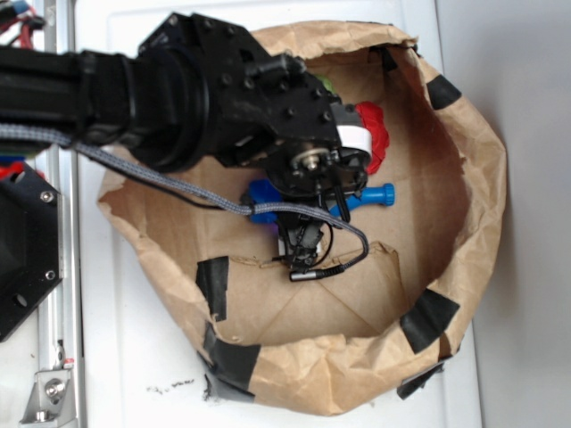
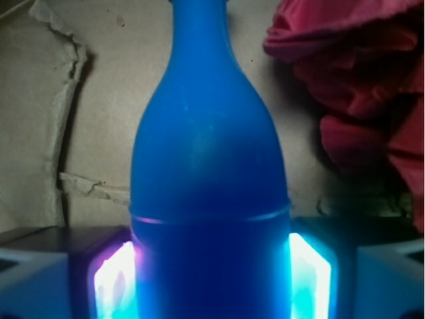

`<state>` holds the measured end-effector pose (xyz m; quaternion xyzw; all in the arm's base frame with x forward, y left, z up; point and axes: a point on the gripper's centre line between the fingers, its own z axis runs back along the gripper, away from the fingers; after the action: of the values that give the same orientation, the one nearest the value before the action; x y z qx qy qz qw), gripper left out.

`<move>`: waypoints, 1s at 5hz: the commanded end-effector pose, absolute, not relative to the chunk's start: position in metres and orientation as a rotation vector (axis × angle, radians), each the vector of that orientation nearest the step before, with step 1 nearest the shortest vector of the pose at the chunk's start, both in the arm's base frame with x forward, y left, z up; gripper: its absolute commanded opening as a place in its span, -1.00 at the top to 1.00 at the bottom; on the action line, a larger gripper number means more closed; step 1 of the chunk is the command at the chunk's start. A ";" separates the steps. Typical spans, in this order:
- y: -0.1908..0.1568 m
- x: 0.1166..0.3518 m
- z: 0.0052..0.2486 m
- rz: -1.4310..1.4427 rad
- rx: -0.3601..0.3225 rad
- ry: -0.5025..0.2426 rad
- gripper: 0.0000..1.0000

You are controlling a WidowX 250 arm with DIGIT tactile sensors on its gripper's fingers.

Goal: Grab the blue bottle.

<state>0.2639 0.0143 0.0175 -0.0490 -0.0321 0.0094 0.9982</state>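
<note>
Blue bottle (image 2: pixel 209 179) lies on its side on the floor of a crumpled brown paper bag nest (image 1: pixel 473 160), neck pointing toward the red paper ball (image 2: pixel 358 86), which sits just beside it. From the exterior view the arm covers most of the bottle; only the neck, cap and a bit of the body show.

Claw (image 2: pixel 211 279): wrist view shows a fingertip (image 2: pixel 113 282) at each flank of the bottle's wide body, no visible gap on either side. Judged clamped on the bottle, or all but.

Risks:
- Body is smooth, rounded plastic; it may roll or squirt out of the pads if the grip sits off the widest line.
- Neck overhangs well forward of the pads, so the bottle may tilt on lifting.
- Red ball is close enough to be nudged or dragged along.
- Cable hanging under the wrist could catch the taped paper rim.

Surface: creased paper, black tape patches, uneven. Nest rests on a white worktop (image 1: pixel 125 357). Aluminium rail (image 1: pixel 61 294) at the left edge.
</note>
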 end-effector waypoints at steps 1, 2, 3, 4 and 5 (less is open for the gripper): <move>0.038 0.282 0.088 -0.005 -0.098 -0.117 1.00; 0.032 0.279 0.141 0.014 -0.027 -0.174 1.00; 0.023 0.271 0.191 0.043 -0.087 -0.197 1.00; 0.011 0.264 0.225 0.029 -0.093 -0.178 1.00; 0.007 0.261 0.221 0.025 -0.083 -0.136 1.00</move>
<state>0.2578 0.0102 0.2037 -0.0424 -0.0372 0.0184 0.9982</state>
